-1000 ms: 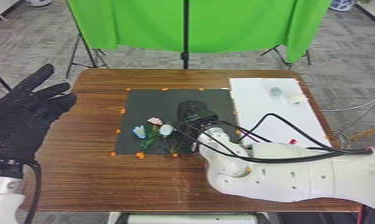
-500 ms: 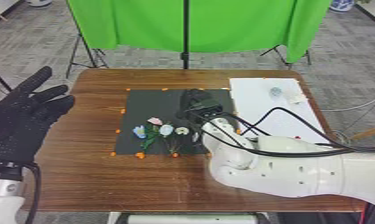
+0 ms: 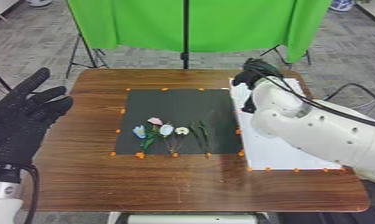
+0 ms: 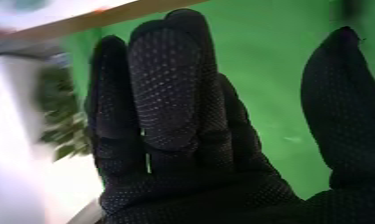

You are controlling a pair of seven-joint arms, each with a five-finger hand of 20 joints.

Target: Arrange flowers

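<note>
On the black mat (image 3: 170, 102) in the head view, a blue flower (image 3: 139, 132), a pink flower (image 3: 155, 121), a pale white-blue flower (image 3: 167, 130) and a cream flower (image 3: 182, 130) lie close together. Beside the cream one are slim green stems (image 3: 203, 131). My right hand (image 3: 253, 75) is over the far part of the white sheet (image 3: 277, 150), apart from these flowers. In the right wrist view my right hand (image 4: 192, 192) is open, its fingers straight and thumb spread, holding nothing. My left hand (image 3: 22, 120) is open, raised at the left edge.
Small orange markers line the mat and sheet on the brown table (image 3: 201, 185). A green cloth (image 3: 139, 25) hangs on stands beyond the far edge. My right arm (image 3: 299, 122) crosses the white sheet and hides part of it.
My right hand has moved from the black mat away and to the right, over the white sheet. The cream flower and green stems it covered have come into sight. The left hand has barely shifted.
</note>
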